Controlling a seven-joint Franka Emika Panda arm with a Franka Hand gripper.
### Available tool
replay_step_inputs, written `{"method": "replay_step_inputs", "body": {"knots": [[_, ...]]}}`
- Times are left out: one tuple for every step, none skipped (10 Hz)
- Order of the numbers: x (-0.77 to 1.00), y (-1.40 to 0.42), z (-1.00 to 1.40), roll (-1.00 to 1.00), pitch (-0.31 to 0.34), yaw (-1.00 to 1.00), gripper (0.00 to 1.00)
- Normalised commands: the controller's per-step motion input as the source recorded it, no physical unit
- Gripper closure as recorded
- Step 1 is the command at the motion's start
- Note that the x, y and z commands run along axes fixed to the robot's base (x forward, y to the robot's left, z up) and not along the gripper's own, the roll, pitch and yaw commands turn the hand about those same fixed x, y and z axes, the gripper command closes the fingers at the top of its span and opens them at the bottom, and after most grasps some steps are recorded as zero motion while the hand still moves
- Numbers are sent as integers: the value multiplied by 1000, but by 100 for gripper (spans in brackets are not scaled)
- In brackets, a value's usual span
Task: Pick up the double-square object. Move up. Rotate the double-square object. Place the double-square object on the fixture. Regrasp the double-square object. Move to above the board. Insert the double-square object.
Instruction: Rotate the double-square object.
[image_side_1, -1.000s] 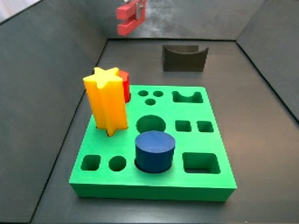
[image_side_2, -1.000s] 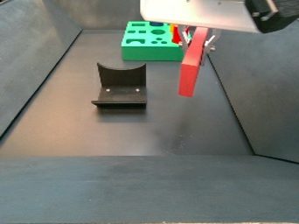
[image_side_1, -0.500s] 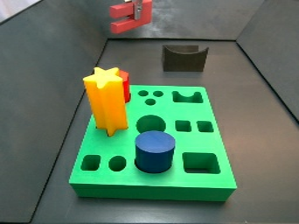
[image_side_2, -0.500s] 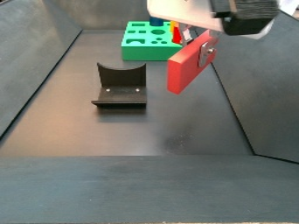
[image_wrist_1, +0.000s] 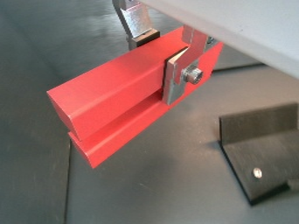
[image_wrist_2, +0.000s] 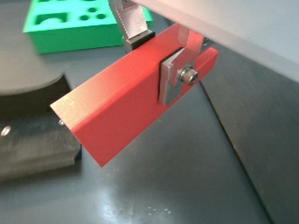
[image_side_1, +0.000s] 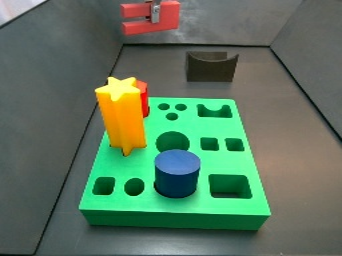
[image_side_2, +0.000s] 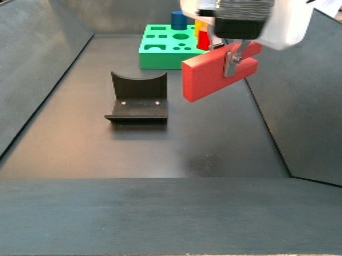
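My gripper (image_wrist_1: 160, 54) is shut on the double-square object (image_wrist_1: 111, 109), a long flat red block, and holds it in the air, lying almost level. In both side views the gripper (image_side_2: 235, 57) hangs high with the red double-square object (image_side_2: 209, 75) tilted only a little. The same double-square object (image_side_1: 142, 12) shows near the back wall, to the left of and above the fixture (image_side_1: 210, 65). The fixture (image_side_2: 136, 97) is a dark notched block on the floor. The green board (image_side_1: 174, 165) with cut-out holes lies apart from it.
A yellow star prism (image_side_1: 120, 113) and a blue cylinder (image_side_1: 177, 173) stand in the board, with a red piece (image_side_1: 142, 99) behind the star. Dark walls (image_side_1: 74, 55) close in the floor on both sides. The fixture (image_wrist_1: 263, 150) shows below the held block.
The gripper has turned the double-square object around in the air, keeping it nearly level and at the same height. The board's pieces and the fixture have not moved.
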Motion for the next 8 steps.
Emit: {"method": "replay_step_inputs", "body": {"knots": [[7,19,-20,-7,-2,-1000,100],[7,19,-20,-8,-2,-1000,100],[7,19,-20,-8,-2,-1000,100],[7,19,-20,-8,-2,-1000,100],[7,19,-20,-8,-2,-1000,100],[7,19,-20,-9,-2,-1000,100],[6,19,-20,-9,-2,-1000,100],[6,19,-20,-9,-3,-1000,100]]}}
